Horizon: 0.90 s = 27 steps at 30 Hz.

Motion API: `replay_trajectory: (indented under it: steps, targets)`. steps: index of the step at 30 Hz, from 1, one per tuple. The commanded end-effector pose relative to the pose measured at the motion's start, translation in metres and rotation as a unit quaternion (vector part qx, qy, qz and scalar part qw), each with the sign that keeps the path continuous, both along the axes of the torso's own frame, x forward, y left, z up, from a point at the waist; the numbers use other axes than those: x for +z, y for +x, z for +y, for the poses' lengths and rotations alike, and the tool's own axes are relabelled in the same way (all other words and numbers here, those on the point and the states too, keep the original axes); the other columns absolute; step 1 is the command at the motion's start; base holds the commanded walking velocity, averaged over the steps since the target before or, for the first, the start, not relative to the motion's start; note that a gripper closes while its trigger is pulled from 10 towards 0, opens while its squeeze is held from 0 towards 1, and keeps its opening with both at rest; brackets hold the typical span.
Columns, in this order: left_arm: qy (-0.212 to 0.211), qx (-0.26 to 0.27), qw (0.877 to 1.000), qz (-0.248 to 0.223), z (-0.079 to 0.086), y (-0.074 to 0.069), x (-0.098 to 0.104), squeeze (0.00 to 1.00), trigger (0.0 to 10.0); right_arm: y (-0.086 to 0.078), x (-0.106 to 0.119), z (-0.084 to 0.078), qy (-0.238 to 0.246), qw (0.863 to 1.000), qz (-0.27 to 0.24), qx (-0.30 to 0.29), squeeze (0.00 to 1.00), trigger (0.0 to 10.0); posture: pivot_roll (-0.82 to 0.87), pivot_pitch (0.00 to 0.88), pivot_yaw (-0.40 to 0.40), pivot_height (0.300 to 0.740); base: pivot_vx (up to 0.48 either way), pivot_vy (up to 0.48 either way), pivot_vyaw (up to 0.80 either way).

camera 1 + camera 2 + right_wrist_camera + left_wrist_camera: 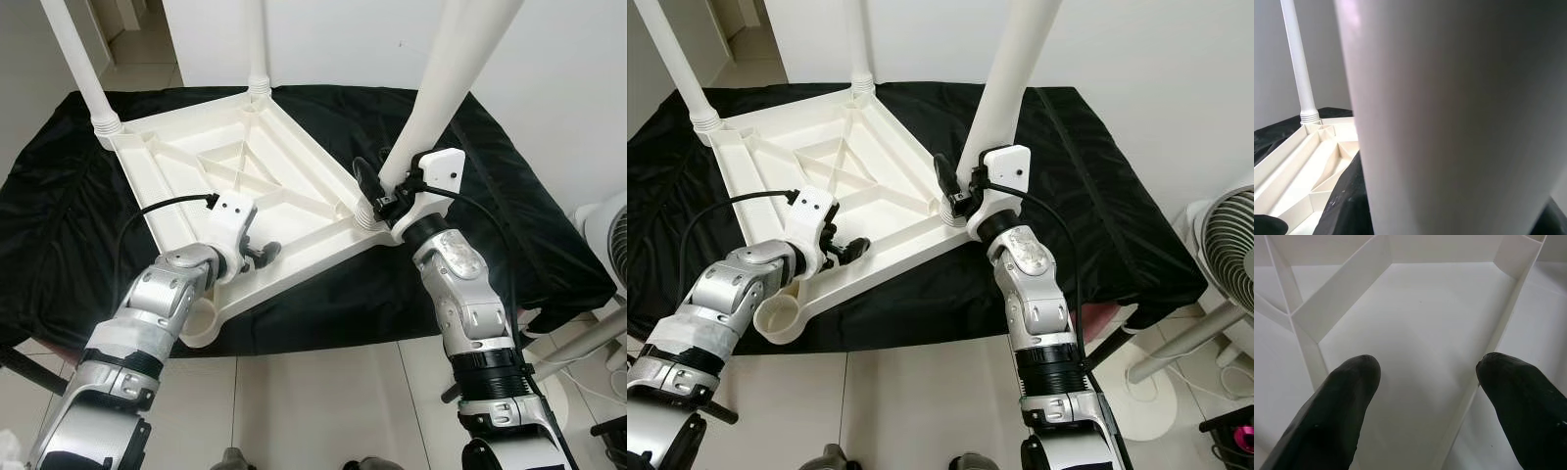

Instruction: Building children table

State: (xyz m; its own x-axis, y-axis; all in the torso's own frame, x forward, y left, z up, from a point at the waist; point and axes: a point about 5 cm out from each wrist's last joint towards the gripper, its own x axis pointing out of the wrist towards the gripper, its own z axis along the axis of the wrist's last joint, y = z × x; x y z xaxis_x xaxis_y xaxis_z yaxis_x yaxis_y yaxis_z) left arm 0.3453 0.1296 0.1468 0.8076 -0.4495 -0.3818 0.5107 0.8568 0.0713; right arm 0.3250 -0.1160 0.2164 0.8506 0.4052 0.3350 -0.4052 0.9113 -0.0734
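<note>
Nearest corner socket (pixel 781 321) empty. Left gripper (pixel 257 253), fingers spread, bears on the upturned white ribbed plastic tabletop (pixel 235 166) on black cloth (pixel 59 206). Right gripper (pixel 377 196) clasps the white plastic tube leg (pixel 446 69) near its base. Light, rigid, slippery: hold low.

One upturned tabletop (pixel 245 186), three legs (pixel 446 69) fitted, one empty socket (pixel 779 318), one fan (pixel 1227 245).

A black cloth (pixel 509 225) covers the raised surface across the middle of the scene, wrinkled at its left end. On the right stands a white fan (pixel 1227 245) on a round base. Pale floor tiles (pixel 323 411) lie near, white wall (pixel 1156 59) far.
</note>
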Motion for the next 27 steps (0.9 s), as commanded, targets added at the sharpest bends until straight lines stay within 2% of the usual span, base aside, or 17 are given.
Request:
replay_trajectory:
  steps: [1, 5, 6, 7, 8, 15, 17, 23, 24, 27]
  targets:
    - [0.005, -0.024, 0.999, 0.027, -0.002, -0.002, -0.007, 0.0, 10.0, -0.002, 0.002, 0.002, -0.005, 1.0, -0.005, 0.006, 0.0, 10.0, -0.07, 0.014, 0.041, 0.74, 0.0, 0.0, 0.0]
    - [0.002, -0.029, 0.999, 0.025, -0.004, -0.001, -0.005, 0.0, 10.0, -0.002, 0.002, 0.003, -0.006, 1.0, -0.005, 0.006, 0.0, 10.0, -0.07, 0.015, 0.042, 0.74, 0.0, 0.0, 0.0]
    - [-0.01, -0.034, 0.999, 0.025, -0.005, -0.002, -0.003, 0.0, 10.0, -0.002, 0.002, 0.003, -0.006, 1.0, -0.005, 0.006, 0.0, 10.0, -0.07, 0.015, 0.043, 0.74, 0.0, 0.0, 0.0]
    - [-0.017, -0.049, 0.998, 0.021, -0.007, -0.003, 0.0, 0.0, 8.7, -0.002, 0.002, 0.003, -0.007, 1.0, -0.005, 0.005, 0.0, 10.0, -0.07, 0.015, 0.043, 0.74, 0.0, 0.0, 0.0]
    - [-0.016, -0.066, 0.998, 0.015, -0.01, -0.005, 0.002, 0.0, 10.0, -0.002, 0.002, 0.003, -0.007, 1.0, -0.005, 0.005, 0.0, 10.0, -0.07, 0.017, 0.043, 0.74, 0.0, 0.0, 0.0]
    - [-0.043, -0.111, 0.993, 0.021, -0.019, -0.013, 0.005, 0.0, 10.0, -0.003, 0.0, 0.004, -0.011, 1.0, -0.003, 0.005, 0.0, 10.0, -0.07, 0.024, 0.048, 0.74, 0.0, 0.0, 0.0]
    - [-0.026, -0.126, 0.992, 0.017, -0.021, -0.015, 0.002, 0.0, 10.0, -0.004, -0.001, 0.004, -0.013, 1.0, -0.002, 0.005, 0.0, 10.0, -0.07, 0.025, 0.047, 0.74, 0.0, 0.0, 0.0]
    - [-0.012, -0.116, 0.993, 0.018, -0.021, -0.013, -0.001, 0.0, 10.0, -0.005, -0.001, 0.005, -0.014, 1.0, -0.002, 0.004, 0.0, 10.0, -0.07, 0.029, 0.049, 0.74, 0.0, 0.0, 0.0]
    - [0.014, -0.089, 0.995, 0.034, -0.019, -0.01, -0.008, 0.0, 10.0, -0.005, -0.001, 0.004, -0.014, 1.0, -0.002, 0.005, 0.0, 10.0, -0.07, 0.031, 0.049, 0.74, 0.0, 0.0, 0.0]
    - [0.025, -0.07, 0.996, 0.04, -0.016, -0.008, -0.011, 0.0, 10.0, -0.005, -0.002, 0.005, -0.014, 1.0, -0.002, 0.005, 0.0, 10.0, -0.07, 0.032, 0.049, 0.74, 0.0, 0.0, 0.0]
